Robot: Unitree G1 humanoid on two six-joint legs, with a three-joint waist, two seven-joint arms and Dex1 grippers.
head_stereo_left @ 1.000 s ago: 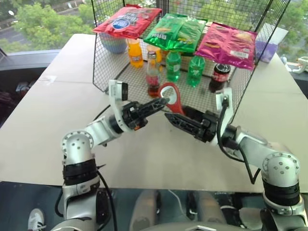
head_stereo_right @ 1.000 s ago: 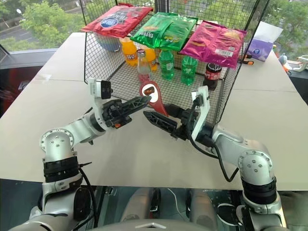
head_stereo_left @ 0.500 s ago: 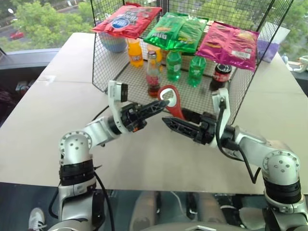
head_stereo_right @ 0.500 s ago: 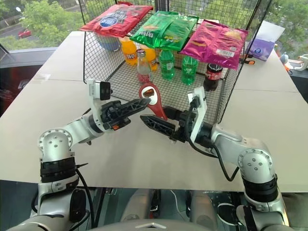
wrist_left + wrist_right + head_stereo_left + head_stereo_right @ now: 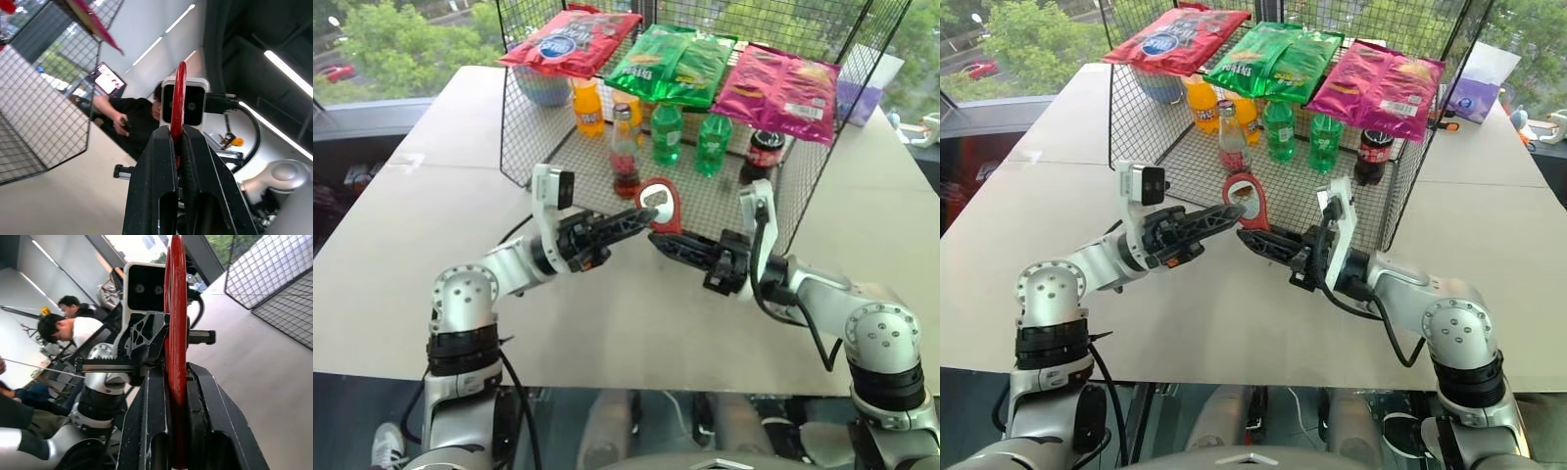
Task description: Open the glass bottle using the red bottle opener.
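A pale table (image 5: 401, 245) carries a black wire-mesh rack (image 5: 524, 117), its top edge cut off by the head views. Three snack bags lie on its upper shelf: red (image 5: 573, 41), green (image 5: 673, 64) and magenta (image 5: 775, 90). Beneath them stand orange-drink bottles (image 5: 589, 106), two green bottles (image 5: 666, 133), a dark cola bottle (image 5: 763, 154) and the glass bottle (image 5: 624, 154), upright at the shelf's front, its cap untouched and its base resting on the mesh floor. In front of the rack the two arms meet above the table. The left gripper (image 5: 641, 218) is clenched on the red bottle opener (image 5: 659, 204) at the ring head; the right gripper (image 5: 662, 238) is clamped on its handle, which is hidden between the fingers. The wrist views show the opener edge-on, so its ring cannot be made out there. People (image 5: 73, 325) sit in the background, partly hidden.
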